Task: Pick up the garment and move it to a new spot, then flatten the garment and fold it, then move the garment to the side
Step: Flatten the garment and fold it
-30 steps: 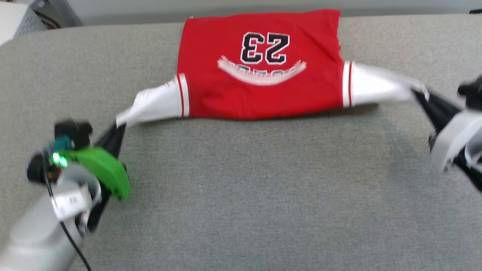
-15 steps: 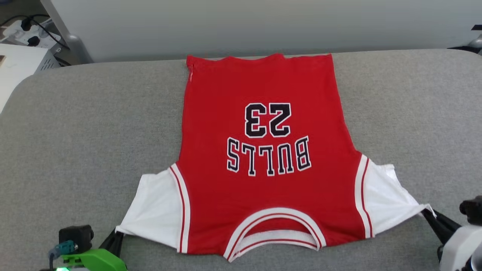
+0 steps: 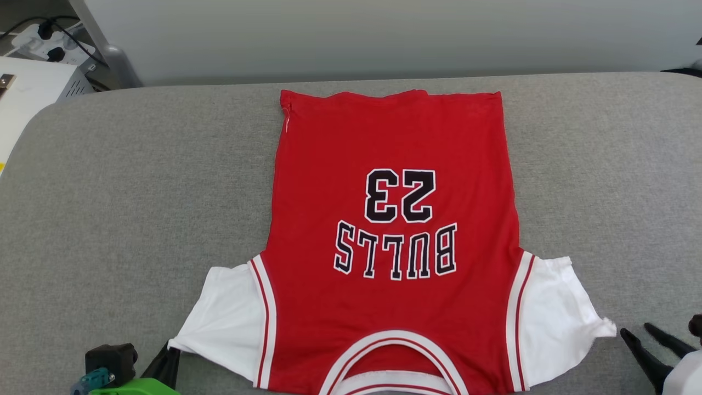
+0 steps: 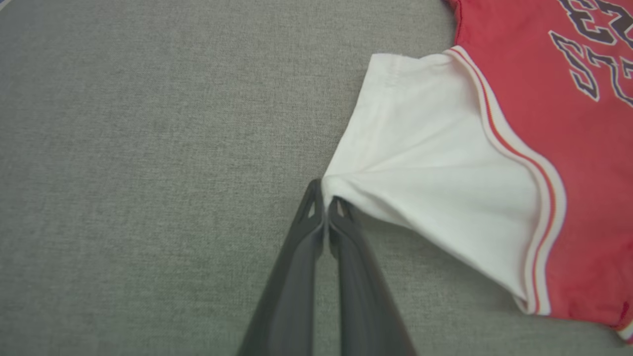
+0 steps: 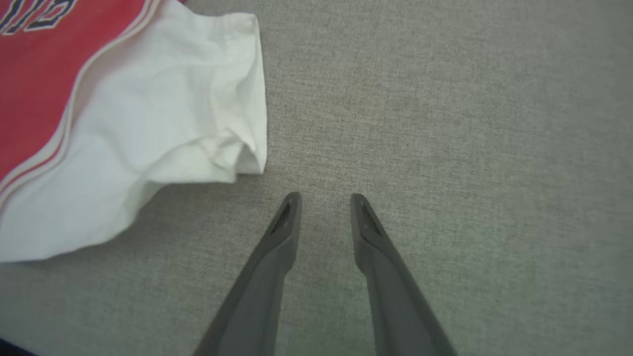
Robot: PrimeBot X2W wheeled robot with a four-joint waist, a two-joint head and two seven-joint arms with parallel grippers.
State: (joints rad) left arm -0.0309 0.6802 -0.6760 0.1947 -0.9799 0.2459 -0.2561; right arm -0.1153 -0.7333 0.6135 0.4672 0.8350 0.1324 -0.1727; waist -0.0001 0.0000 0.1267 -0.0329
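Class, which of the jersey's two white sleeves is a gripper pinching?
The sleeve on the robot's left: the shut left gripper pinches its corner. The other sleeve lies free, apart from the open right gripper.

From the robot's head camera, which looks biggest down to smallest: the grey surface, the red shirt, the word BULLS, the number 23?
1. grey surface
2. red shirt
3. word BULLS
4. number 23, narrower than the word though about as tall; it lies farther from the camera, which may shrink it slightly.

left tool [image 4: 325, 199] pinching garment [image 4: 445, 163] sleeve, grey surface [image 4: 148, 148]
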